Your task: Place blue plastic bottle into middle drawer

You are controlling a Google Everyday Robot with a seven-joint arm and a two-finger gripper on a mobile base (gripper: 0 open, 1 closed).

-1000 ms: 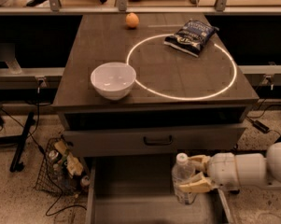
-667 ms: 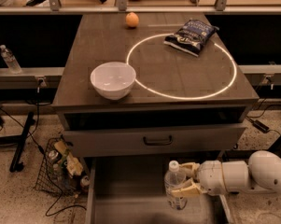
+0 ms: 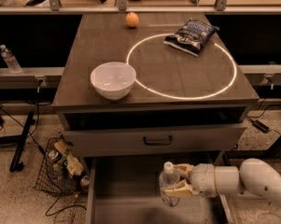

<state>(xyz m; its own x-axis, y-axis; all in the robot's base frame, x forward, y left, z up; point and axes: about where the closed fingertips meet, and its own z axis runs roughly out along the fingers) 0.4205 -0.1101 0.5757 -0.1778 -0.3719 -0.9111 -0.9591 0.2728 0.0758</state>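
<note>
The blue plastic bottle [image 3: 168, 185] is clear with a white cap and stands upright in my grip. My gripper [image 3: 181, 179] comes in from the right on a white arm and is shut on the bottle's upper body, one finger on each side. The bottle is over the right half of the middle drawer [image 3: 123, 192], a wide grey tray pulled out at the bottom of the cabinet. I cannot tell whether the bottle's base touches the drawer floor.
A drawer front with a black handle [image 3: 158, 140] sits just above the tray. On the cabinet top are a white bowl [image 3: 113, 80], an orange [image 3: 132, 19] and a chip bag [image 3: 190, 30]. A wire basket of trash [image 3: 60, 166] stands left of the drawer.
My gripper has carried the bottle to the left, from the drawer's right wall toward its middle. Nothing on the cabinet top has moved.
</note>
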